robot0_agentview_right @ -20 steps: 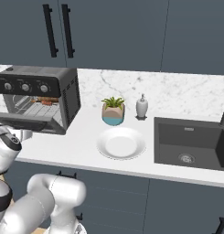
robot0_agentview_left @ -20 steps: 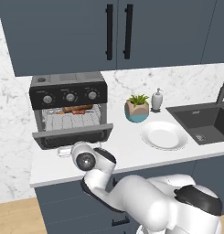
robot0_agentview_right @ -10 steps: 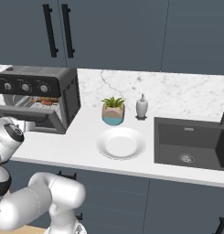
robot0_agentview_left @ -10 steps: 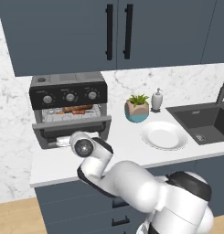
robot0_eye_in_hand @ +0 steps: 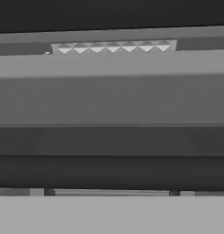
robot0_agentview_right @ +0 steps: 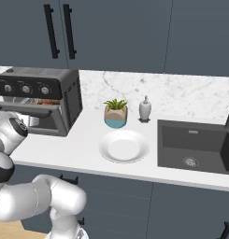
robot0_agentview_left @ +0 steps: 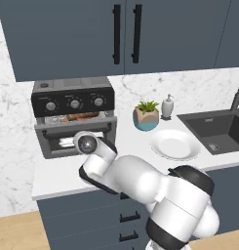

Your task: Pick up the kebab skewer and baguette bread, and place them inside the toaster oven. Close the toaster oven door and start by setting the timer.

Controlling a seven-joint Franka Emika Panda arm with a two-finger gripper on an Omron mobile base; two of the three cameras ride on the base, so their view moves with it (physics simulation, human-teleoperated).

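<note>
Toaster oven: the boxy black-and-grey toaster oven (robot0_agentview_left: 74, 119) with three round knobs sits at the left end of the white table (robot0_agentview_left: 130, 146), under the dark blue cabinets (robot0_agentview_left: 126, 34).
Door: the grey drop-down toaster oven door (robot0_agentview_left: 52, 141) with its dark window is nearly upright, tipped out just a little, a gap open at the top!
Food: reddish-brown food (robot0_agentview_left: 81, 117) shows through that gap on the rack; skewer or loaf, I cannot tell.
End effector: hidden behind the white wrist at the door front; its fingers stand spread wide, holding nothing that I can see.
Hand view: grey door surface close up, a dark band across it.
Also on the table: round white plate (robot0_agentview_right: 123, 146), small potted green plant (robot0_agentview_right: 116, 113), white soap dispenser (robot0_agentview_right: 145, 109), black sink (robot0_agentview_right: 195, 144).
</note>
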